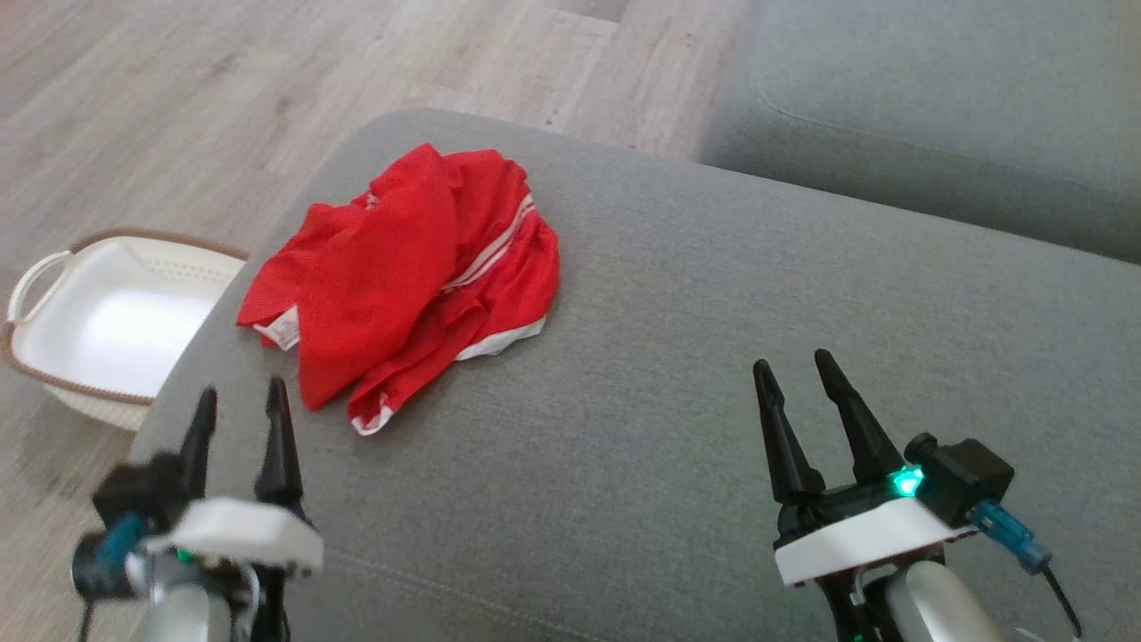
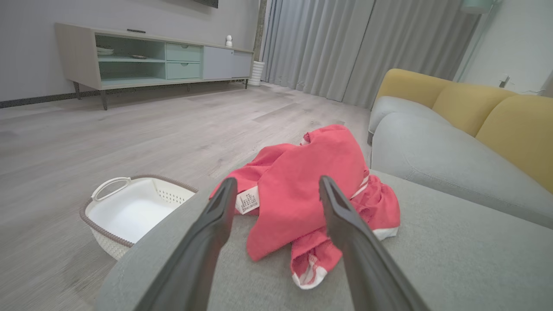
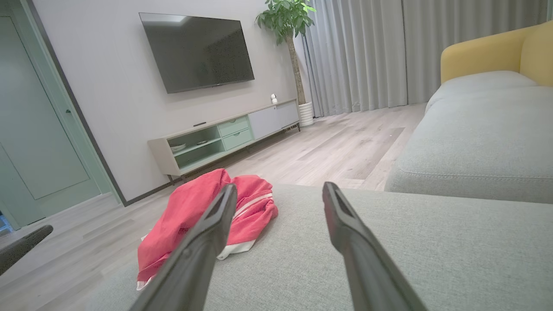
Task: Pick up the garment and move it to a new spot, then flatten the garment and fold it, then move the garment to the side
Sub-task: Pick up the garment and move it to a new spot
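Red garment lying crumpled on the grey cushion, both grippers spread wide and empty.

Pale wood floor was seen beyond and left of the cushion, and a second grey sofa seat was set beyond its far right corner. A white basket was placed on the floor just beside the cushion's left edge. The garment was heaped on the cushion's far left part, its long axis slanted from the far edge towards the near left corner, with the white-trimmed hem pointed nearward. The left gripper was held over the near left corner, near that hem, with bare fabric between. The right gripper was held over the near right part, well apart from the garment. Nothing was gripped or touched by either gripper's fingers.
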Robot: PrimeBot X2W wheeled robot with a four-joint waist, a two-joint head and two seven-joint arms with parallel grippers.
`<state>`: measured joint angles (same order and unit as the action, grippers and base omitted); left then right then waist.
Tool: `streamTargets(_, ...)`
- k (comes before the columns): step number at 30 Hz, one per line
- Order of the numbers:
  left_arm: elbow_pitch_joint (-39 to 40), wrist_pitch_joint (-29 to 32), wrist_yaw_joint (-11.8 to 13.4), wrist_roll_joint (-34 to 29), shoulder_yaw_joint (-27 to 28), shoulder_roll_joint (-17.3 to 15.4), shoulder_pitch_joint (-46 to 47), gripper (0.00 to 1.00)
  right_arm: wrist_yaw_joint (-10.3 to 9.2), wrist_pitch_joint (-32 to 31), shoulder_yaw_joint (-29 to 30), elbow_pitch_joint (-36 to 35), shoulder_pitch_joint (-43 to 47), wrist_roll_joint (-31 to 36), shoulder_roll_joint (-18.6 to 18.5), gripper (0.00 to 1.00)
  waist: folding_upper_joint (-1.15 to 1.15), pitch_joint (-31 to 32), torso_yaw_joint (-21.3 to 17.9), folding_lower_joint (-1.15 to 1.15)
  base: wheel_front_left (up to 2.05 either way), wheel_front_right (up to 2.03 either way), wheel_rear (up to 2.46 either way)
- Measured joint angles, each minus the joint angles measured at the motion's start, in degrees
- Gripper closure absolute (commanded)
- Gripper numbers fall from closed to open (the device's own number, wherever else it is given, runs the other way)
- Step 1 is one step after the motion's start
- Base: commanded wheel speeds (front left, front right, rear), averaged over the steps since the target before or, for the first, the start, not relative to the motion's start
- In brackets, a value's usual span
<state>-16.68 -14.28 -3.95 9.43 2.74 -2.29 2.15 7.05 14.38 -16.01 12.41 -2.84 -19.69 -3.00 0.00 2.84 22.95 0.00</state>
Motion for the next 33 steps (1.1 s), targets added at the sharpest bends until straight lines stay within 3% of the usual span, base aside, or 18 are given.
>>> streamTargets(7, -2.0, 7.3, -1.2, 2.3, 0.1, -3.5, 10.4, 0.00, 0.00, 0.0, -0.3, -1.3, -0.1, 0.1, -0.2, 0.00, 0.00, -1.3, -3.2, 0.00, 0.00, 0.00, 0.00)
streamTargets(19, -6.9, 27.9, -2.4, 9.4, 3.1, -11.1, 29.1, 0.00, 0.00, 0.0, -0.7, -3.7, -4.7, 0.4, -2.9, 0.00, 0.00, -8.0, -10.9, 0.00, 0.00, 0.00, 0.00)
streamTargets(25, -14.8, 37.9, -3.1, 13.9, 2.2, -14.4, 35.9, 0.00, 0.00, 0.0, -1.8, -4.7, -7.7, 0.6, -4.2, 0.00, 0.00, -11.9, -14.8, 0.00, 0.00, 0.00, 0.00)
streamTargets(33, -26.8, 47.2, -3.1, 14.5, 0.5, -18.3, 39.5, 0.00, 0.00, 0.0, -1.9, -5.3, -9.6, 0.6, -4.7, 0.00, 0.00, -16.2, -19.1, 0.01, 0.00, 0.00, 0.00)
